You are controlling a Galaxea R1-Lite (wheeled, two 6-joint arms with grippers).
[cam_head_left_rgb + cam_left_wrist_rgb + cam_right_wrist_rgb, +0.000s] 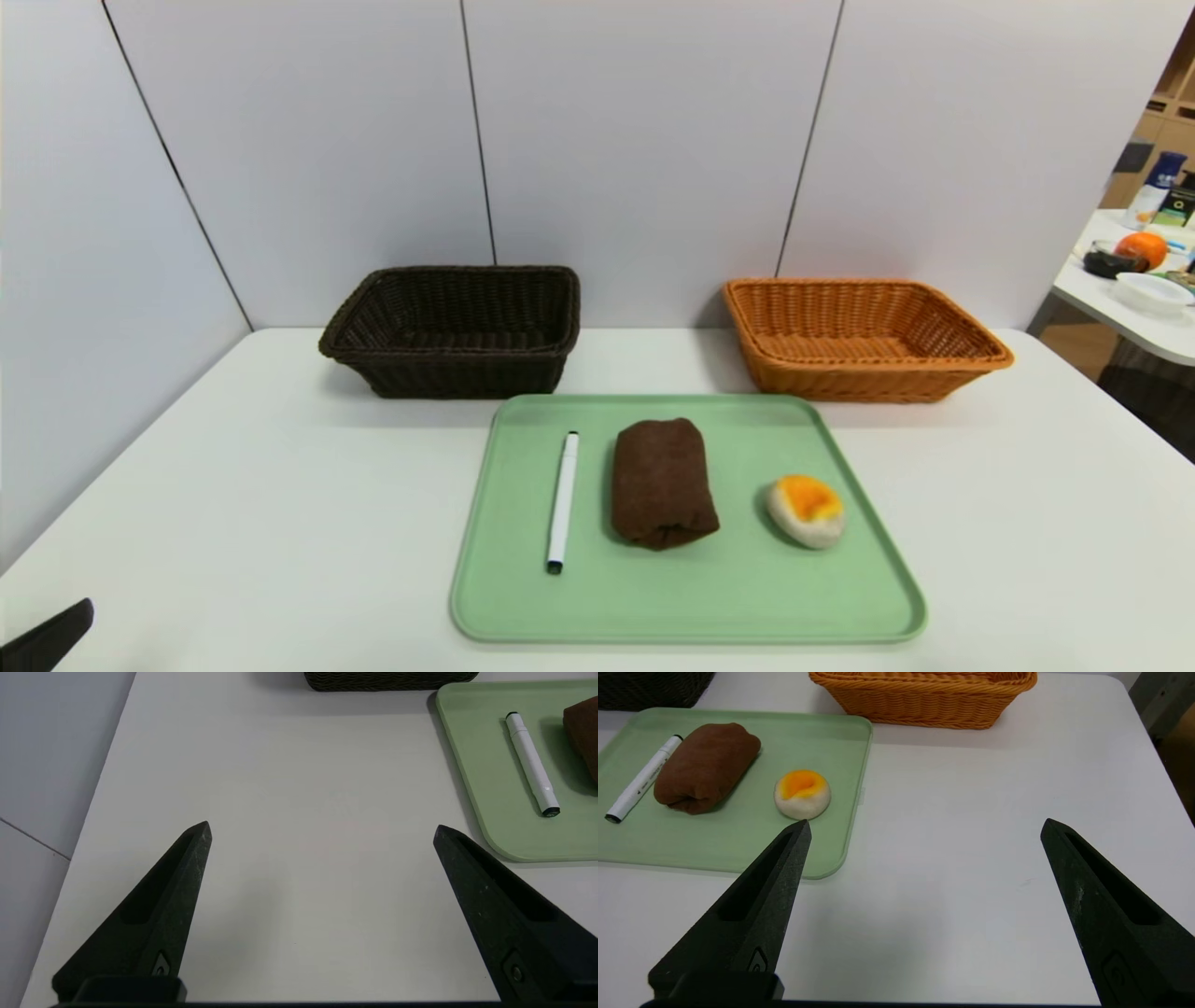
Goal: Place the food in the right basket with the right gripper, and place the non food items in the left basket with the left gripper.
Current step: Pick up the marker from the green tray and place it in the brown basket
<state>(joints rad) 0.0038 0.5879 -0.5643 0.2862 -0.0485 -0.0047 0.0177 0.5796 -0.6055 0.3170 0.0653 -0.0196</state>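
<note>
On a green tray (691, 607) lie a white marker pen (562, 500), a rolled brown towel (661, 482) and the cream bun with an orange top (806, 510). Behind the tray stand the dark brown left basket (455, 327) and the orange-tan right basket (857, 336), both empty. My left gripper (322, 828) hovers open over bare table to the left of the tray (504, 826), with the pen (531, 764) ahead of it. My right gripper (926, 827) hovers open over bare table to the right of the tray (738, 854), the bun (802, 793) near one fingertip.
Grey partition walls close the table at the back and left. A second table (1134, 322) at the far right carries an orange fruit (1141, 248), a bowl and bottles. White table surface (233, 485) stretches on both sides of the tray.
</note>
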